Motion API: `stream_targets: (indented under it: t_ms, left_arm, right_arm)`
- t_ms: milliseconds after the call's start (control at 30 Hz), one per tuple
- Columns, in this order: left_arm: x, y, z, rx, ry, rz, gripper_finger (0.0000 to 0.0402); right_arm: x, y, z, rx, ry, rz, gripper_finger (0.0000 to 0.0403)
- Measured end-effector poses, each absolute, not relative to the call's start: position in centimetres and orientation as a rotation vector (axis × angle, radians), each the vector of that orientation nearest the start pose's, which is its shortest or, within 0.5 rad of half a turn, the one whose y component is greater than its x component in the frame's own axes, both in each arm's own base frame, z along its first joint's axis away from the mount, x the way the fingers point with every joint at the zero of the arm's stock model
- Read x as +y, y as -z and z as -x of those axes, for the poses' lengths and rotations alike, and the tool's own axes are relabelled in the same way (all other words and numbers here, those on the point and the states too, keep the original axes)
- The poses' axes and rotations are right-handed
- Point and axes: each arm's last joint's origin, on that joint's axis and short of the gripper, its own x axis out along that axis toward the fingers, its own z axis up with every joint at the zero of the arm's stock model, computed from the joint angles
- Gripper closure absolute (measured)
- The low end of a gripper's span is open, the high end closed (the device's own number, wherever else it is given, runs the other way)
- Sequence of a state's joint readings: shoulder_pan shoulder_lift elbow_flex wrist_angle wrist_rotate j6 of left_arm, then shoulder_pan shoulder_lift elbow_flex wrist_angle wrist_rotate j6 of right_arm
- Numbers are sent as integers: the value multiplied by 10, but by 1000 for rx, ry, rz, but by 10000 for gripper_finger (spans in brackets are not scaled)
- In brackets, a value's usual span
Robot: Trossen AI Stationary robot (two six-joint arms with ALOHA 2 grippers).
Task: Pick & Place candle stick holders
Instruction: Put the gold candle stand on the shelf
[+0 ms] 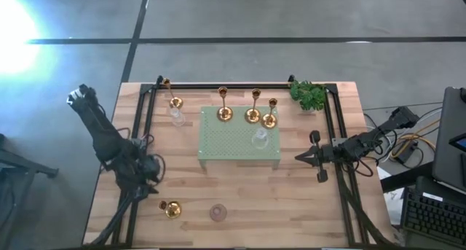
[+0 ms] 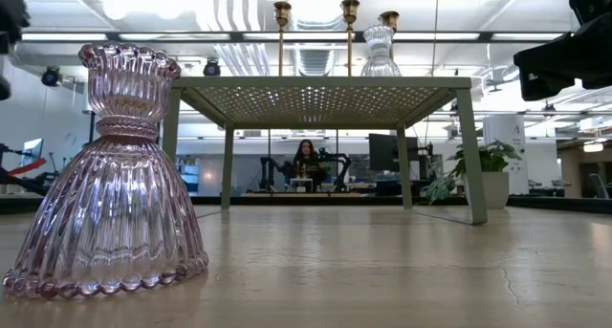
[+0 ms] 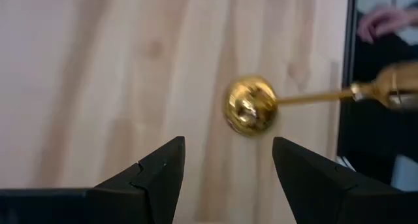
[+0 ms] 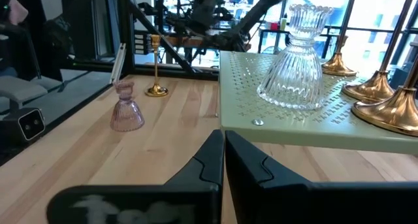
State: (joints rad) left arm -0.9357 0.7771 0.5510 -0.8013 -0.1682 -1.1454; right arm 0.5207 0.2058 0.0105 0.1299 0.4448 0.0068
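Brass candle holder [image 1: 171, 209] stands near the table's front edge, just beside the left gripper [image 1: 149, 178], whose fingers [image 3: 153, 178] are spread open above it with nothing between them. Three more brass holders [image 1: 252, 116] and a clear glass holder [image 1: 259, 138] stand on the pale green tray [image 1: 233, 144], another brass one [image 1: 175, 103] and a clear glass one [image 1: 177, 117] sit left of the tray, and the pink glass holder [image 1: 218, 213] stands near the front edge. At the tray's right side the right gripper [image 1: 302, 157] waits with its fingers pressed together, empty.
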Motion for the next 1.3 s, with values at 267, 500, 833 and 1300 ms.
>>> stream_targets:
  t_ms: [267,500,833,1300]
  left_arm:
    - [-138,-202,-96,1146,263,471,166]
    - [-147,-193,-99,1169,256,403,166]
    - [-162,-196,-111,1016,376,366,166]
    - [-160,-198,-114,916,333,288,166]
  right_arm:
    - [43,-163,-99,58,-76,23,394]
    - [43,-163,-99,58,-76,23,394]
    - [43,-163,-99,58,-76,23,394]
    - [43,-163,-99,58,-76,23,394]
